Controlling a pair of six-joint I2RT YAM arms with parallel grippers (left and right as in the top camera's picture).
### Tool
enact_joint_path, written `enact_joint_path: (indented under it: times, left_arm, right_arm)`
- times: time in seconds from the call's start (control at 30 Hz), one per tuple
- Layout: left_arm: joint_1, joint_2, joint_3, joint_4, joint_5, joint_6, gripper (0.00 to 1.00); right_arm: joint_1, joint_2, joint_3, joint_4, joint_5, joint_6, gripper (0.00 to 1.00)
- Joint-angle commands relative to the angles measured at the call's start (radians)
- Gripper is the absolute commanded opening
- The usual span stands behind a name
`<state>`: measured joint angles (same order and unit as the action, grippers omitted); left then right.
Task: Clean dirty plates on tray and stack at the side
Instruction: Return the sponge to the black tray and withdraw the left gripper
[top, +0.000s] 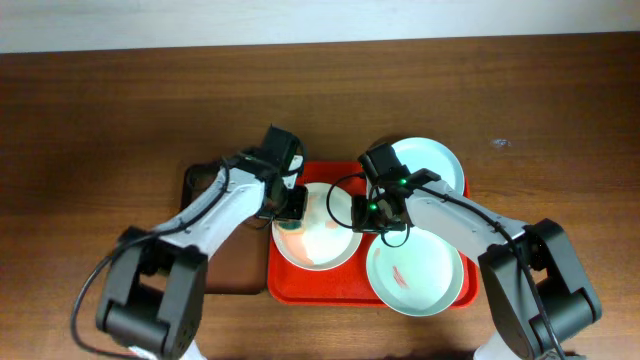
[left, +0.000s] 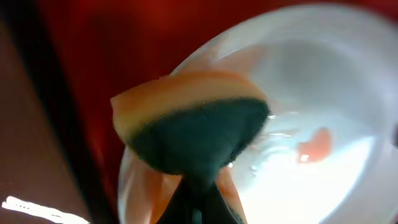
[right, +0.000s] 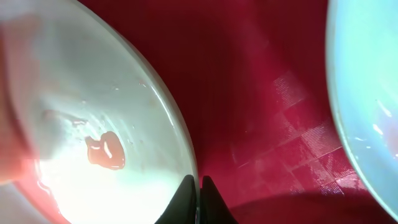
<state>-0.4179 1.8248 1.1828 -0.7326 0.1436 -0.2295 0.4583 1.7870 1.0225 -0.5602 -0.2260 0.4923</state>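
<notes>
Overhead view: on the left of the tray (top: 352, 283), the left end effector (top: 292, 215) clenches a sponge (left: 193, 124) over a red-smeared plate (top: 325, 250) — the right end effector (top: 358, 213) pinches its rim. Glossy, wet and stiff, it is likely slippery and breakable; the rim seems the best hold.

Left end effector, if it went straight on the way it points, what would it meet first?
The left end effector holds a sponge, which would meet the plate first, near the red smear. Depth is blurry; they may already touch.
</notes>
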Motion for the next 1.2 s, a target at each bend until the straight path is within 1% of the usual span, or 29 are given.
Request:
enact_joint_path:
  times: [0.0, 0.07, 0.13, 0.17, 0.2, 0.27, 0.33, 0.4, 0.43, 0.47, 0.5, 0.57, 0.63, 0.7, 0.73, 0.77, 0.8, 0.83, 0.87, 0.9, 0.93, 1.0, 1.03, 1.07, 1.1, 1.13, 1.17]
  left_arm:
    - [-0.024, 0.106, -0.025, 0.025, 0.113, -0.009, 0.00]
    - [-0.051, 0.104, -0.024, 0.033, 0.249, -0.009, 0.00]
    - [-0.062, 0.100, -0.011, 0.040, 0.431, -0.008, 0.00]
    - [-0.051, 0.079, 0.005, 0.037, 0.463, -0.008, 0.00]
    - [-0.029, 0.039, 0.021, 0.024, 0.440, -0.009, 0.00]
    - [0.040, -0.060, 0.042, -0.037, 0.311, -0.009, 0.00]
    - [0.126, -0.169, 0.045, -0.097, 0.235, -0.003, 0.00]
    - [0.195, -0.243, 0.045, -0.185, 0.061, 0.016, 0.00]
    - [0.209, -0.248, 0.045, -0.236, -0.062, 0.018, 0.00]
    - [0.209, -0.244, 0.042, -0.272, -0.144, 0.018, 0.00]
    - [0.209, -0.241, 0.027, -0.299, -0.190, 0.018, 0.00]
    - [0.209, -0.241, -0.047, -0.274, -0.195, 0.018, 0.00]
    - [0.209, -0.241, -0.204, -0.151, -0.197, 0.018, 0.00]
    - [0.210, -0.241, -0.308, -0.060, -0.197, 0.018, 0.00]
    - [0.210, -0.241, -0.325, -0.049, -0.197, 0.018, 0.01]
    - [0.210, -0.241, -0.326, -0.049, -0.197, 0.018, 0.04]
    - [0.210, -0.241, -0.324, -0.047, -0.192, 0.018, 0.50]
    - [0.210, -0.242, -0.306, -0.071, -0.185, 0.017, 0.76]
    - [0.210, -0.251, -0.252, -0.127, -0.185, 0.017, 0.77]
    - [0.210, -0.268, -0.200, -0.168, -0.185, 0.017, 0.76]
    - [0.210, -0.301, -0.130, -0.216, -0.185, 0.012, 0.77]
    - [0.210, -0.413, -0.010, -0.293, -0.185, 0.001, 0.78]
    - [0.210, -0.473, 0.016, -0.306, -0.186, -0.006, 0.82]
    - [0.213, -0.534, 0.019, -0.306, -0.202, -0.011, 0.99]
    - [0.219, -0.582, 0.019, -0.314, -0.227, -0.026, 0.99]
    - [0.253, -0.672, 0.019, -0.332, -0.277, -0.077, 0.99]
    - [0.284, -0.716, 0.019, -0.330, -0.293, -0.077, 0.99]
  right_arm:
    - [0.013, 0.004, -0.012, 0.005, 0.002, -0.005, 0.04]
    - [0.013, 0.004, -0.012, 0.008, 0.002, -0.005, 0.04]
    - [0.013, 0.004, -0.012, 0.007, 0.002, -0.005, 0.04]
    - [0.013, 0.004, -0.012, 0.007, 0.002, -0.005, 0.04]
    - [0.013, 0.004, -0.012, 0.007, 0.002, -0.005, 0.04]
    - [0.013, 0.004, -0.012, 0.003, 0.002, -0.005, 0.04]
    - [0.013, 0.004, -0.012, 0.004, 0.002, -0.005, 0.04]
    - [0.013, 0.004, -0.012, 0.003, 0.002, -0.005, 0.04]
    - [0.013, 0.004, -0.012, 0.003, 0.002, -0.005, 0.04]
    - [0.013, 0.004, -0.012, 0.004, 0.002, -0.005, 0.04]
    - [0.013, 0.004, -0.012, 0.004, 0.002, -0.005, 0.04]
    - [0.013, 0.004, -0.012, 0.003, 0.002, -0.005, 0.04]
    - [0.013, 0.004, -0.012, 0.000, 0.002, -0.005, 0.05]
    - [0.013, 0.004, -0.012, 0.000, 0.002, -0.005, 0.05]
    - [0.013, 0.004, -0.012, 0.000, 0.002, -0.005, 0.05]
    - [0.013, 0.004, -0.012, 0.000, 0.002, -0.005, 0.05]
    - [0.013, 0.004, -0.012, 0.000, 0.002, -0.005, 0.05]
    - [0.013, 0.004, -0.012, 0.000, 0.002, -0.005, 0.05]
    - [0.013, 0.004, -0.012, 0.000, 0.002, -0.005, 0.06]
    - [0.013, 0.004, -0.012, 0.001, 0.002, -0.005, 0.10]
    - [0.013, 0.004, -0.012, 0.001, 0.002, -0.005, 0.11]
    - [0.013, 0.004, -0.012, 0.000, 0.002, -0.005, 0.14]
    - [0.013, 0.004, -0.012, 0.000, 0.002, -0.005, 0.15]
    - [0.013, 0.004, -0.012, 0.000, 0.002, -0.005, 0.15]
    - [0.013, 0.004, -0.012, 0.000, 0.002, -0.005, 0.16]
    - [0.013, 0.004, -0.012, 0.000, 0.002, -0.005, 0.18]
    - [0.013, 0.004, -0.012, 0.000, 0.002, -0.005, 0.19]
